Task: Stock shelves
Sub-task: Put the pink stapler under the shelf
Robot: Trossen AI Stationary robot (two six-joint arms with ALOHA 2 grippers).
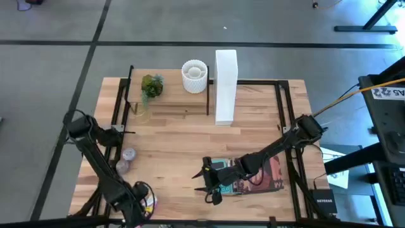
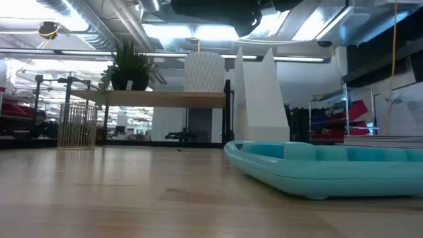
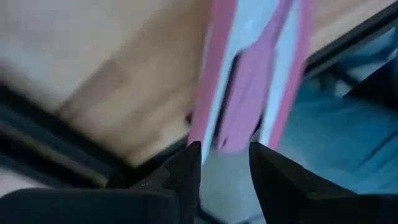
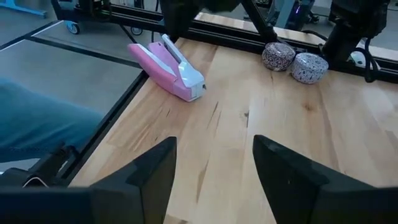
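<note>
I could read "NETGEAR" on the black box [image 1: 323,204] off the table's right edge. The shelves [image 1: 171,95] stood at the far edge, long axis left to right, carrying a plant [image 1: 151,85] and white vase [image 1: 194,75]. My right gripper [image 1: 208,180] hovered open and empty over bare wood mid-table; the left gripper [image 1: 147,204] sat open by the pink stapler [image 4: 168,60] at the near edge.

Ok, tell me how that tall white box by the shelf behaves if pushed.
Likely to tip: the white file box stands tall and narrow on end beside the shelf. Probably light, as it looks like thin hollow board. A low push might slide it on the smooth table.
</note>
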